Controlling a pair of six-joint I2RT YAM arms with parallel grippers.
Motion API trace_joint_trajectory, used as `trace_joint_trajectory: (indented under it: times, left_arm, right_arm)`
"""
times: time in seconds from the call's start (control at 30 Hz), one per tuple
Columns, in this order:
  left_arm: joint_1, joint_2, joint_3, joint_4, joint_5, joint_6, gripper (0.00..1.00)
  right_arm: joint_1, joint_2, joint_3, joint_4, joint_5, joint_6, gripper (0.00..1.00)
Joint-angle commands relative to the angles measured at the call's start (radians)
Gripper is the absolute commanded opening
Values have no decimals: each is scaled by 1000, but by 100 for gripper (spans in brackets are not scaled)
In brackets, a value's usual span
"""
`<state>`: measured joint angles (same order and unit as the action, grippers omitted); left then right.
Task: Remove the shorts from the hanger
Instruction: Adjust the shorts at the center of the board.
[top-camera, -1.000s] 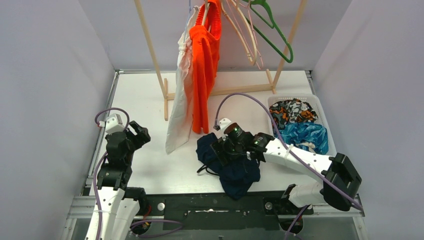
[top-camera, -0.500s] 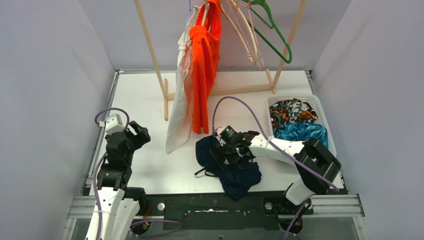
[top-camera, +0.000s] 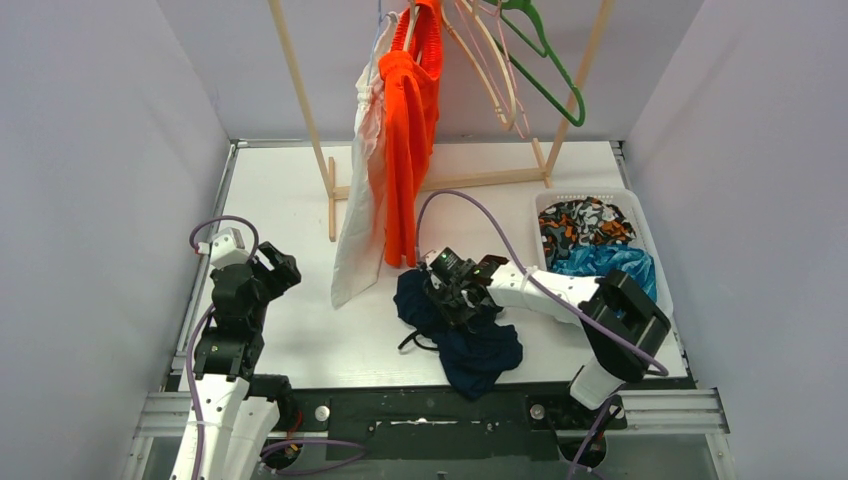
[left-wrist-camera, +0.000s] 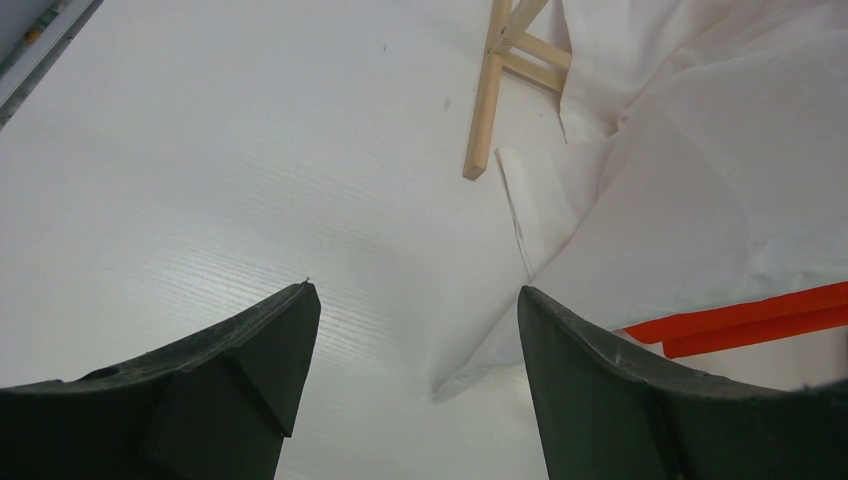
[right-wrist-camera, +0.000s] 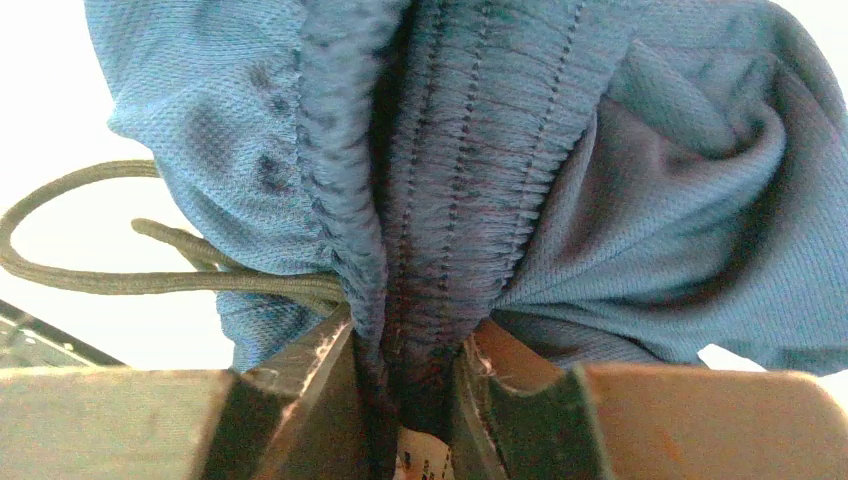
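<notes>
- The dark navy soft-fabric shorts (top-camera: 475, 352) are seen crumpled on the white table (top-camera: 290, 190), near its front edge.
- Their ribbed waistband is pinched between the narrowly set fingers of the right gripper (right-wrist-camera: 410, 375), and a dark drawstring (right-wrist-camera: 100, 280) is looped out beside it.
- The bright orange shorts (top-camera: 410, 130) and the white shorts (top-camera: 358, 200) are hung side by side on the light wooden rack (top-camera: 300, 100).
- The black-orange-white camouflage shorts (top-camera: 585, 222) and the blue leaf-patterned shorts (top-camera: 610, 265) are laid in the white plastic basket (top-camera: 652, 262) at the right.
- The left gripper (left-wrist-camera: 410, 330) is held well apart at the left, with its fingers spread wide and empty.
</notes>
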<state>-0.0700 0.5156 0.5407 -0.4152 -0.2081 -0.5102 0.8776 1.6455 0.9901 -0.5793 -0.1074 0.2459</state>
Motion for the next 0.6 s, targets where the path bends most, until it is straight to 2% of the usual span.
trace_joint_trajectory:
  times: [0.0,0.07,0.23,0.27,0.37,0.5,0.57]
  left_arm:
    - [6,-4,15,54,8,16,72]
    - [6,-8,13,56,9,16,72]
    - [7,-9,11,57,13,18,72]
    - [7,-11,11,56,12,18,72]
    - [6,-12,11,57,12,17,72]
    - [6,-5,14,53,7,18,72]
    - [4,2,16,47,8,18,72]
  right_arm:
    - [-3,-120,-24,34,79,-2,14]
    - [-5,-176,-30,40,142,1,6]
    - [-8,-363,-41,76,329,44,4]
    - [-7,-408,-44,92,380,66,0]
    - [-7,-570,-78,202,522,132,0]
    - [-4,-781,-225,398,635,174,0]
    - [-12,-818,-274,440,655,166,0]
